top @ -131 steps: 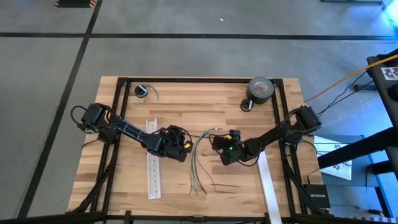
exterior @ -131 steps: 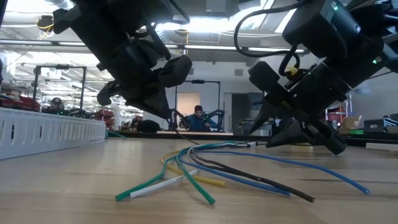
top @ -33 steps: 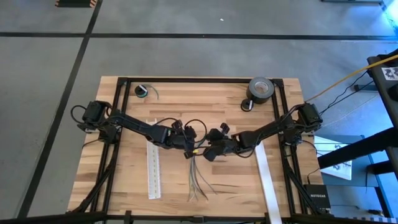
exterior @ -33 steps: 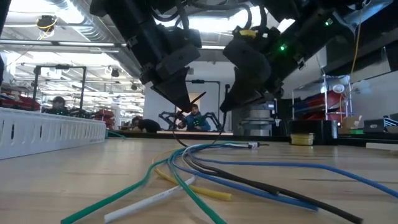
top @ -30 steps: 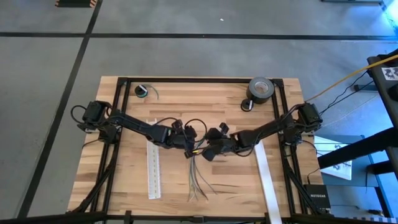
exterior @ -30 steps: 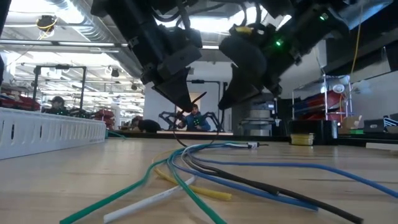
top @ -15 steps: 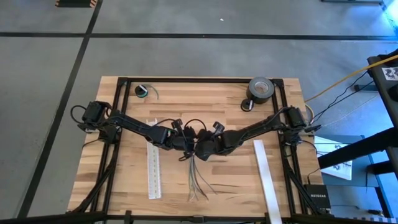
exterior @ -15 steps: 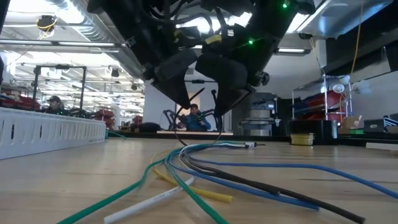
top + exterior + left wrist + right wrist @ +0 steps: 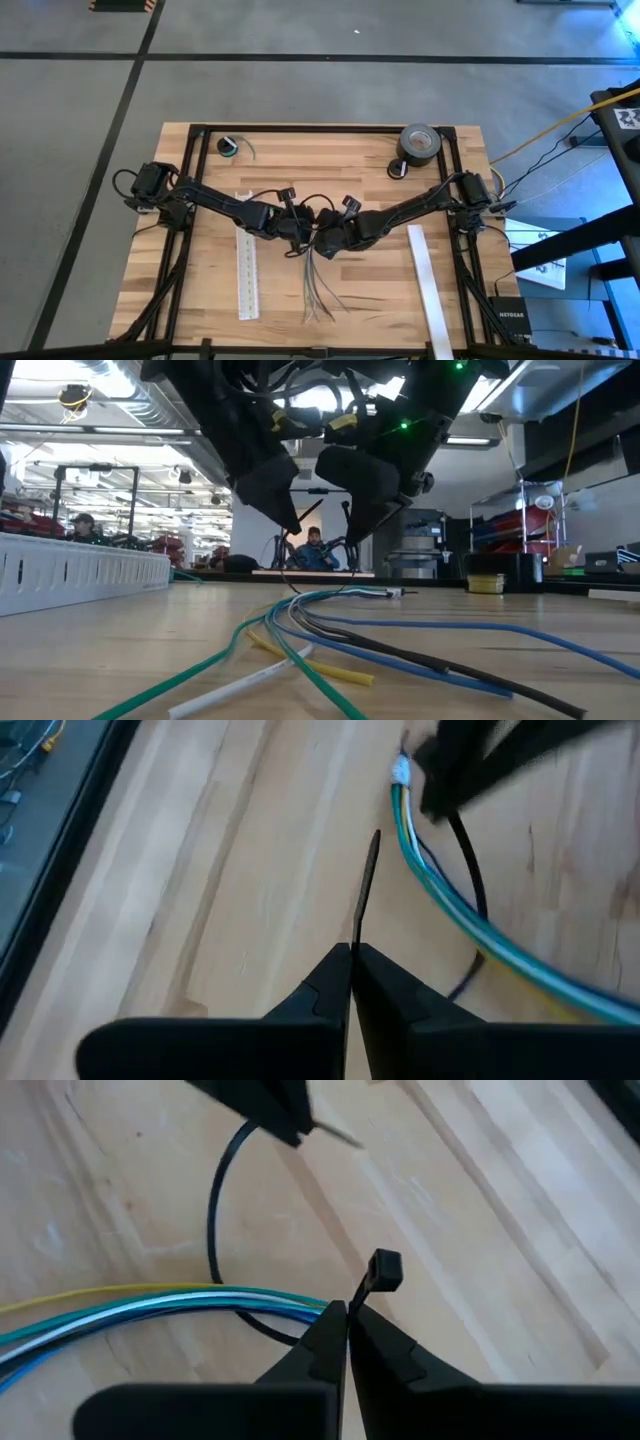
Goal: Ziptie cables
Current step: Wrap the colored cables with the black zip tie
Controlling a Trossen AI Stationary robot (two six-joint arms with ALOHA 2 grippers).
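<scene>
Your right gripper (image 9: 322, 240) has swung in from the right over the last few seconds and now sits nearly nose to nose with the left gripper (image 9: 297, 234) above the gathered end of the cables (image 9: 330, 622) on the surface (image 9: 350, 170). Each gripper's fingers are clamped on one end of the single ziptie (image 9: 222, 1210) (looped under the bundle), so threading tail into head looks like your next step. I count one ziptie, two white strips (image 9: 246, 270) and roughly six wires.

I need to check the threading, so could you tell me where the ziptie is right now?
The ziptie loops under the cables at mid-table, its tail pinched by the left gripper and its head end by the right gripper.
</scene>
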